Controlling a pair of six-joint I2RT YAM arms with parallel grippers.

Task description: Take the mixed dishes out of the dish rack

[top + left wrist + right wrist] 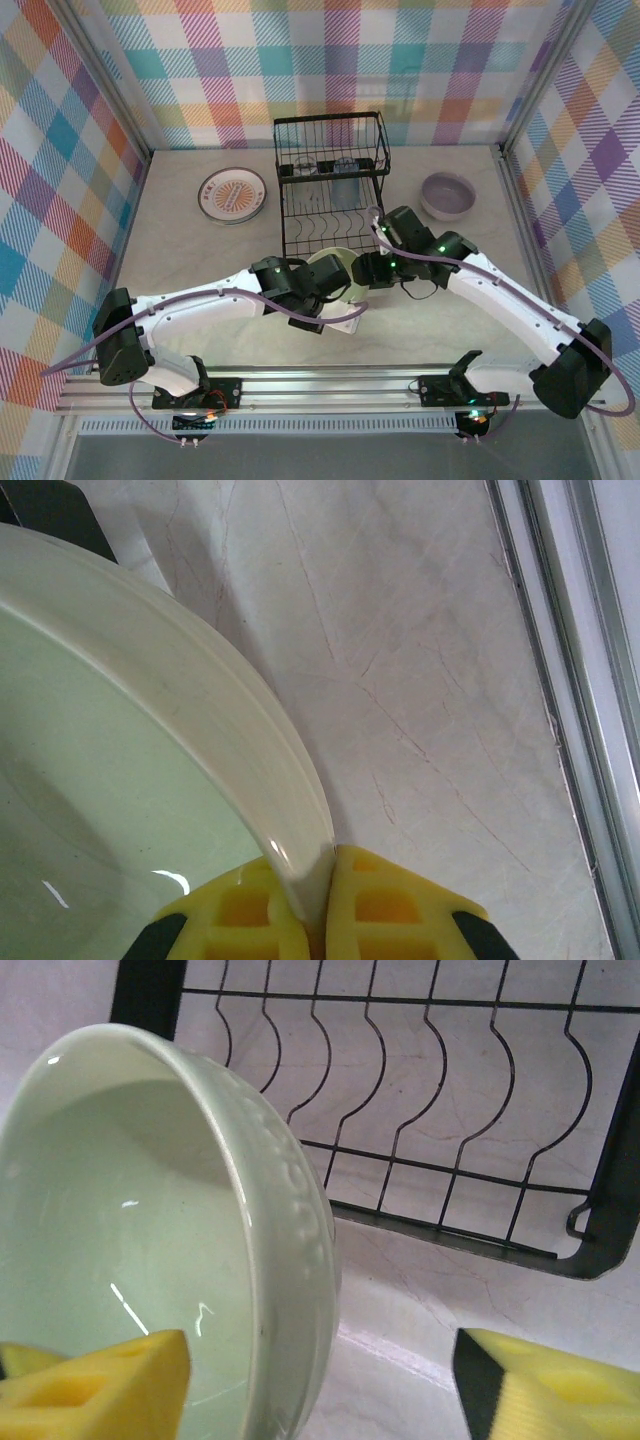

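top external view: the black wire dish rack stands at the far middle of the table. two clear glass tumblers sit in its raised basket section, and a bluish see-through item shows below the basket. a white plate with orange pattern lies flat on the table just left of the rack. a lavender bowl sits upright to the rack's right, well apart from it. the pale green bowl is just in front of the rack's near edge, between the two arms. the left gripper meets it from the left and the right gripper from the right.

left wrist view: the left gripper is pinched tight on the rim of the pale green bowl, its yellow fingers one on each side of the thin wall. the marbled table lies beyond.

right wrist view: the right gripper stands spread, with a wide gap between its pads. one yellow finger is inside the pale green bowl. the other finger is outside and clear of the wall, so the rim sits between them unclamped. the bowl is tipped on edge. the dish rack and its curved dividers lie just behind it. whether the bowl touches the table cannot be told.
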